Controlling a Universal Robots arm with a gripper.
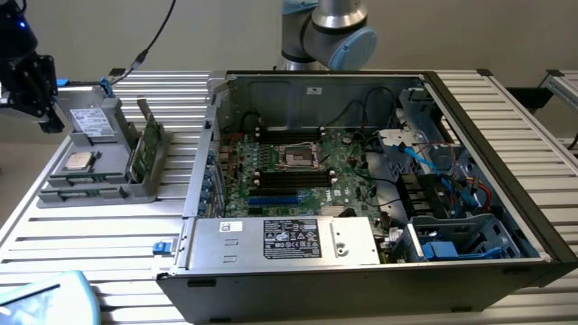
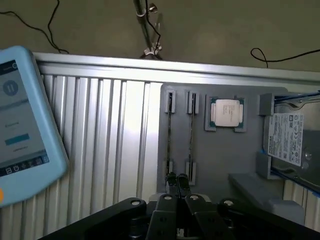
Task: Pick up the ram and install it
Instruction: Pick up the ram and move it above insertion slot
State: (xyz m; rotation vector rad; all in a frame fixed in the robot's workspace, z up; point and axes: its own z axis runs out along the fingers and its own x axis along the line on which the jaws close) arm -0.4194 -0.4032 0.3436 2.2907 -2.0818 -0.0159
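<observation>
The computer case [image 1: 361,291] lies open on the slatted table [image 1: 91,244], filling the middle and the exterior view's right. My arm [image 1: 329,30] rises behind its far wall. Inside, the motherboard [image 1: 298,169] lies flat, with the power supply [image 1: 280,240] against the near wall. Just beside the case, on the exterior view's left, sits the parts holder [image 1: 118,193]. On the holder, the hard drive [image 1: 91,122] is at the far end, the processor [image 1: 80,160] is nearer, and the ram [image 1: 81,181] sits in slots at the near end. A taller card [image 1: 145,152] stands on edge along the side next to the case. My gripper [image 2: 177,181] hangs over the holder's side away from the case. A tablet [image 1: 45,298] lies at the table's near corner on the exterior view's left.
</observation>
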